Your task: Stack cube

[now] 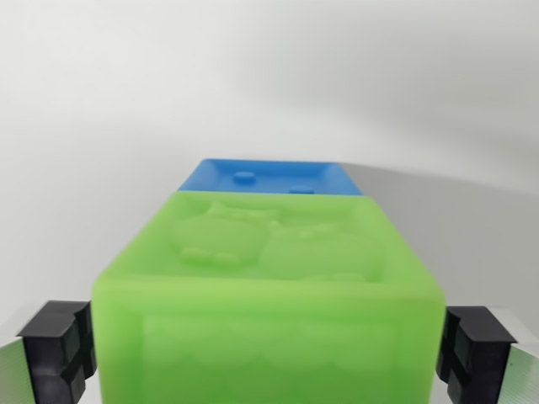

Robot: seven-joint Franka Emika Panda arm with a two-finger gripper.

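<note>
2 cubes: green cube (269, 286) between hand (269, 353) fingers, blue cube (269, 177) just beneath, white surface (126, 101) around.

No text, label, brand or number is showing anywhere. The green cube (269, 286), filling the frame's lower centre, is carrying only raised figure shapes, and the blue cube (269, 177) beneath it only small bumps.

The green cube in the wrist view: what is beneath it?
Beneath the green cube a blue cube shows only a strip of one side. The green cube covers the rest of it, so whether the two touch cannot be seen.
</note>
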